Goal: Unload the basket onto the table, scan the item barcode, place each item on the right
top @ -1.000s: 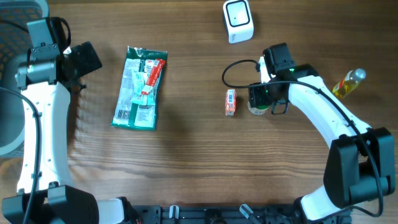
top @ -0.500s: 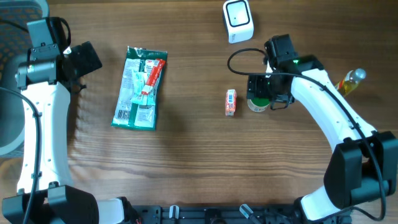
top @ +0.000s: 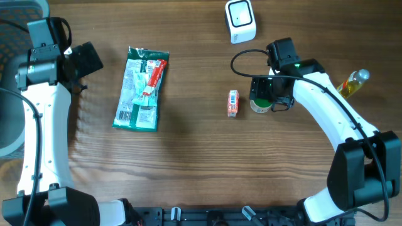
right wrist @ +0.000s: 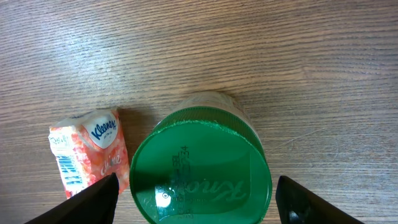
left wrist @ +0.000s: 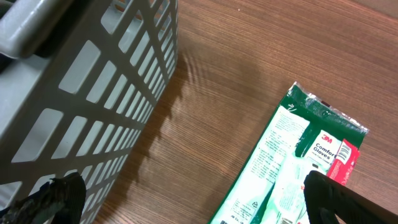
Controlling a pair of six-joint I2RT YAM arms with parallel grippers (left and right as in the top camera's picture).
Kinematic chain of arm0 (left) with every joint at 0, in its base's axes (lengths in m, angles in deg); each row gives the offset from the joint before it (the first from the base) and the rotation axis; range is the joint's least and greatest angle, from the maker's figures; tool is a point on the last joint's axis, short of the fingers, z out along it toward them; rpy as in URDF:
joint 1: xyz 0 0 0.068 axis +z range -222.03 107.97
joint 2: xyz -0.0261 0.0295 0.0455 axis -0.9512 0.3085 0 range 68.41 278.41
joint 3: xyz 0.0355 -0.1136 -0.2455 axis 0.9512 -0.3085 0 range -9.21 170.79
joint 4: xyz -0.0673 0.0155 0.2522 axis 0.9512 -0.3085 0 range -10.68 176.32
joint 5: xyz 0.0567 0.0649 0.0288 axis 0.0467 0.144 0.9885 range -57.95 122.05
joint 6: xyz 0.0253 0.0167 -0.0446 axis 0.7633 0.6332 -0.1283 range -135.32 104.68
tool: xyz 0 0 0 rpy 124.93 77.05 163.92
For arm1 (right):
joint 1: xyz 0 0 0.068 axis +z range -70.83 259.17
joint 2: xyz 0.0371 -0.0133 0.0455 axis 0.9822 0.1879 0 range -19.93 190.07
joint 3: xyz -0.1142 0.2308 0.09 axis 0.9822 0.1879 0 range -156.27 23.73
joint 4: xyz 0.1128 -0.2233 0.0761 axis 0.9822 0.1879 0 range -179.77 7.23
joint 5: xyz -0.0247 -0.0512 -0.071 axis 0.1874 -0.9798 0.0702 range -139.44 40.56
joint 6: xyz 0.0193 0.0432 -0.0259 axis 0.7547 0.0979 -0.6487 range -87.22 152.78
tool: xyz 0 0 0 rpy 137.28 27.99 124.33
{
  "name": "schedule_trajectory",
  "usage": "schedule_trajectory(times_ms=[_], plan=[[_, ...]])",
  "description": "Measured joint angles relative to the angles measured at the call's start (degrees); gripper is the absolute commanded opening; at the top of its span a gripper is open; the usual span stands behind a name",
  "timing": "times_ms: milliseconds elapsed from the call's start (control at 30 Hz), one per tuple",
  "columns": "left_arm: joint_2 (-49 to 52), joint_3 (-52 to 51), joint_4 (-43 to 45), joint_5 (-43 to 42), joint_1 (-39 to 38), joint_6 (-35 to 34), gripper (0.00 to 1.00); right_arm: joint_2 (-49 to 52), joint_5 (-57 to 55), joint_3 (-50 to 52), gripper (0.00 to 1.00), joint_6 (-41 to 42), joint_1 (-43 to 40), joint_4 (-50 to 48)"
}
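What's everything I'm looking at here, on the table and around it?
Glove packet: one, green, table's left part.
Tissue pack: one, orange, middle, beside the jar.
Jar: one, green lid, between the right gripper's fingers.
Scanner: one, white, far edge.
Bottle: one, yellow, right side.
Basket: one, grey, by the left gripper.
Table: one, brown wood.
Left gripper: one, black, open, near the packet.
Right gripper: one, black, open, straddling the jar.
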Motion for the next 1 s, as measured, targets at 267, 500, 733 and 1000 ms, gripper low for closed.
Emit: schedule_trajectory(times_ms=[267, 500, 733, 1000], plan=[[0.0, 0.0, -0.04, 0.02, 0.0, 0.0, 1.0, 1.11, -0.02, 0.0, 0.65, -0.2, 0.0, 0.04], [0.0, 0.0, -0.04, 0.0, 0.0, 0.02, 1.0, 1.16, -0.02, 0.11, 0.82, -19.43, 0.0, 0.44], [0.0, 0.0, -0.17, 0.02, 0.0, 0.02, 1.0, 1.29, -1.11, -5.77, 0.96, -22.25, 0.0, 4.22], [0.0, 0.0, -0.17, 0.02, 0.0, 0.0, 1.0, 1.29, -1.09, -2.38, 0.89, -3.43, 0.0, 5.99]])
